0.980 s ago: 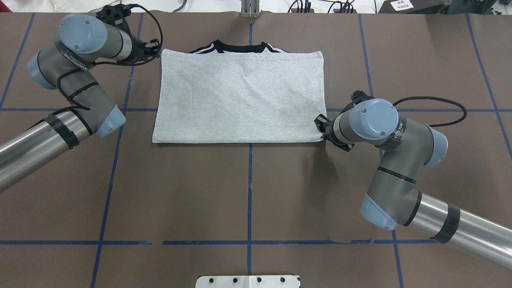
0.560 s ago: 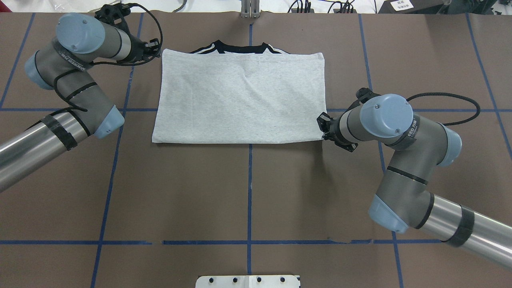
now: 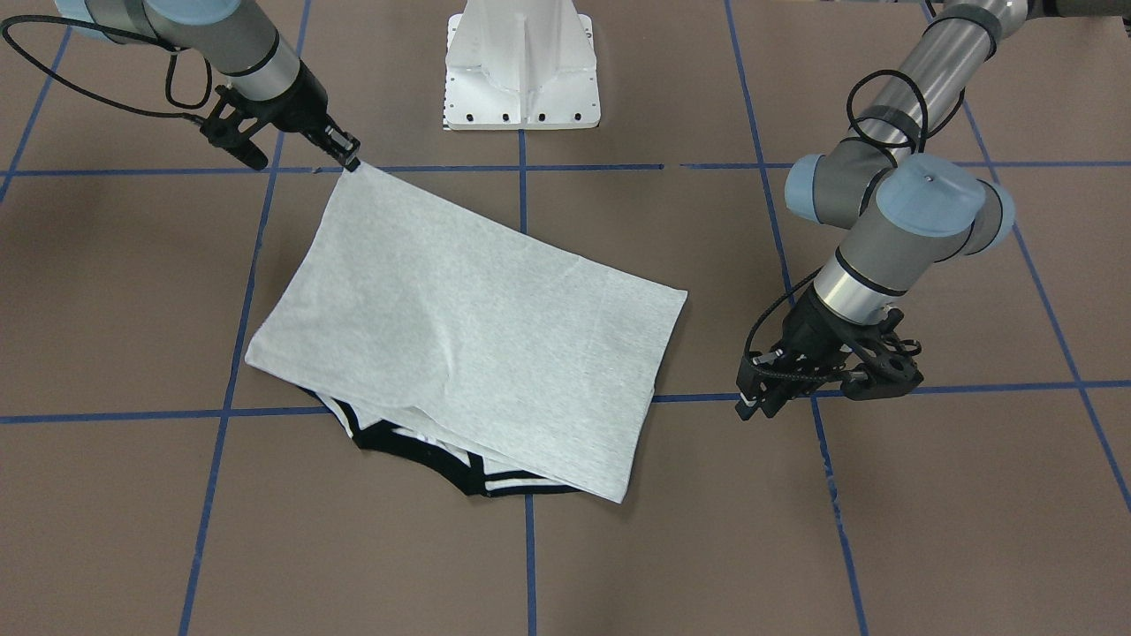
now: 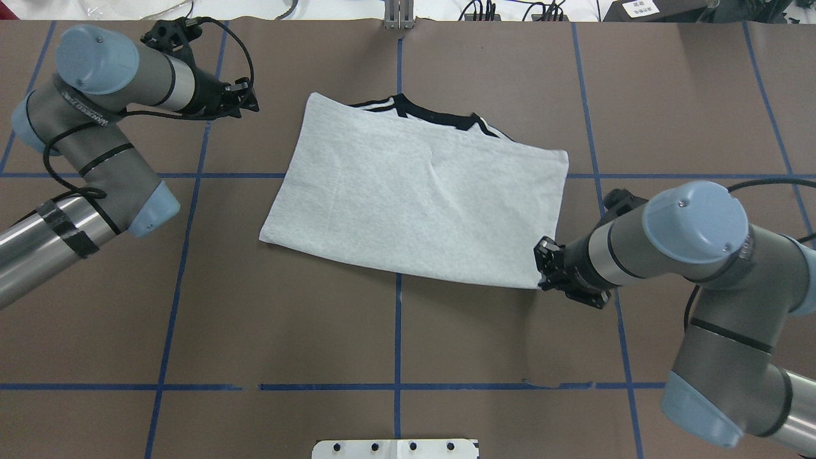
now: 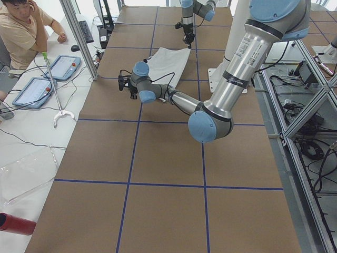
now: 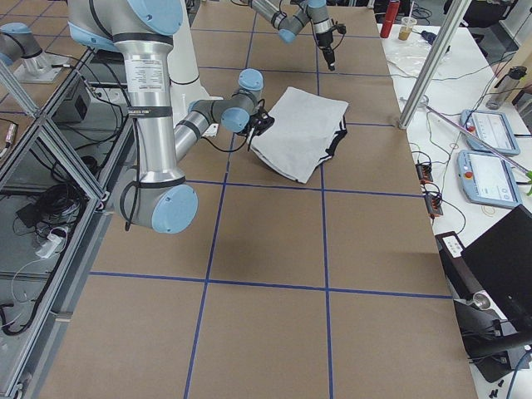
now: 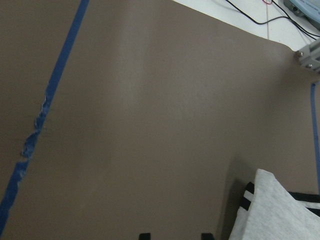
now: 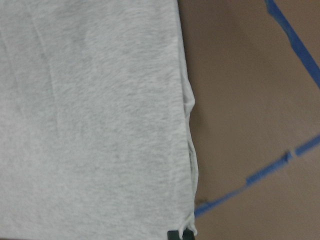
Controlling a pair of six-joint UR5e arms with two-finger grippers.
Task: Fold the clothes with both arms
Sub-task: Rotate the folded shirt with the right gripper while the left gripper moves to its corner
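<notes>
The clothes are one folded light grey T-shirt (image 4: 414, 191) lying skewed on the brown table. Its black collar (image 4: 433, 115) peeks out at the far edge. My right gripper (image 4: 542, 280) is shut on the shirt's near right corner, seen in the front view as right gripper (image 3: 352, 163) pinching the cloth (image 3: 459, 327) slightly off the table. The right wrist view shows that grey cloth (image 8: 90, 125) running into the fingers. My left gripper (image 4: 252, 102) hovers open at the far left, a short gap from the shirt's far left corner (image 7: 280, 215). Nothing sits between its fingertips (image 7: 144, 235).
Blue tape lines (image 4: 398, 331) grid the brown table. The white pedestal base (image 3: 521, 71) stands at the robot's edge. A metal post (image 4: 398, 16) and cables line the far edge. A person (image 5: 21, 31) sits at a side desk with tablets (image 5: 66, 66).
The right gripper has pulled its shirt corner rightward and toward the robot, and the whole shirt has slid and rotated. The left gripper no longer touches the far left corner; its arm rose a little.
</notes>
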